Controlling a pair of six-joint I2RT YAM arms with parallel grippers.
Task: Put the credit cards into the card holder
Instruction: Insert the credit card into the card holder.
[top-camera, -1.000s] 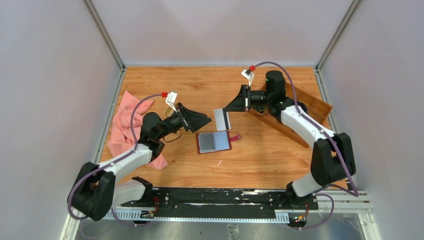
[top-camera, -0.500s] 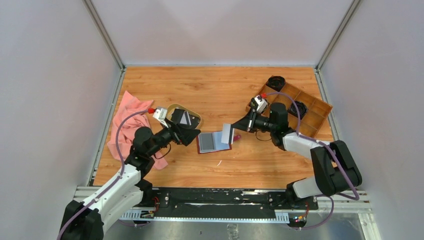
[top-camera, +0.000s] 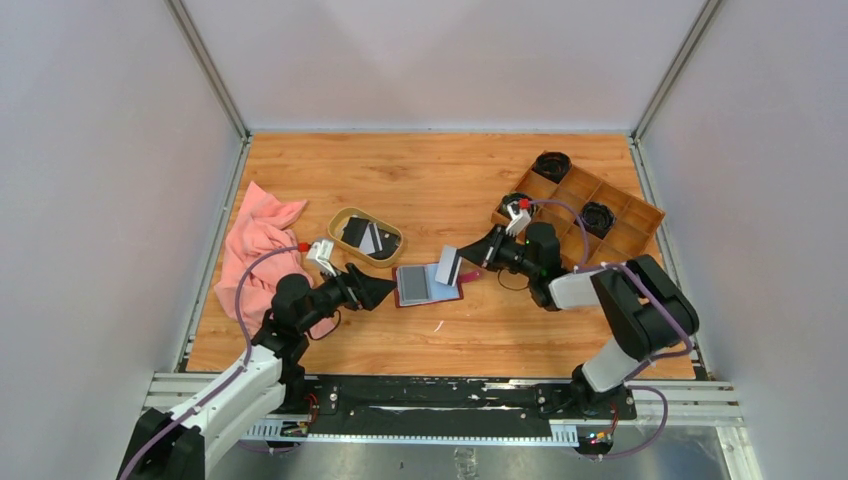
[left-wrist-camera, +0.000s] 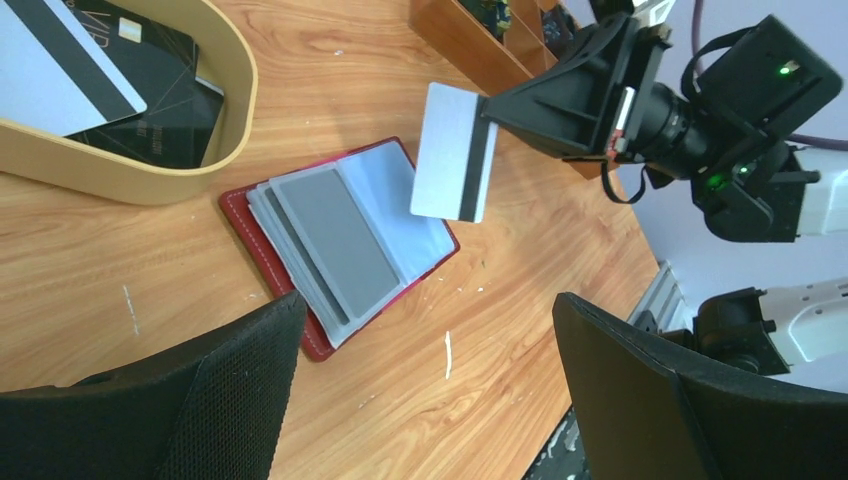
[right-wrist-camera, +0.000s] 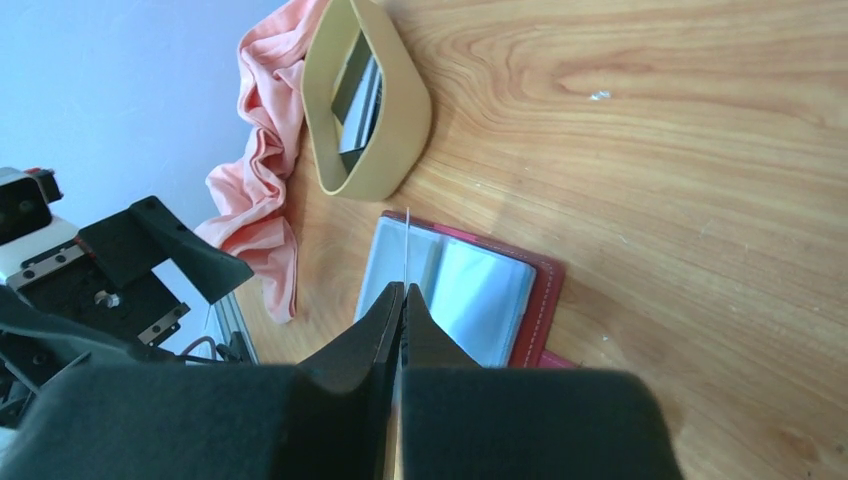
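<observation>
card (left-wrist-camera: 446, 150) pinched in right tool (right-wrist-camera: 404, 292) over card holder (left-wrist-camera: 345, 235); left tool (top-camera: 383, 291) wide, empty.

Card holder (left-wrist-camera: 340, 240) noted as dark red with pale stitching, its pockets grey. Raised card (left-wrist-camera: 452, 152) recorded as pale grey, crossed by one black stripe. Dish (left-wrist-camera: 232, 110) tan; within it a black card (left-wrist-camera: 165, 75) with fine gold lines and a white card (left-wrist-camera: 50, 85) with a black stripe. Cloth (top-camera: 255, 245) pink. Bench (top-camera: 430, 180) marked by orange-brown wood grain.

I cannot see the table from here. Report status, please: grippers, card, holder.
Left gripper open, empty, near the card holder. Right gripper shut on a white credit card above the open holder. Nothing blocks it.
</observation>
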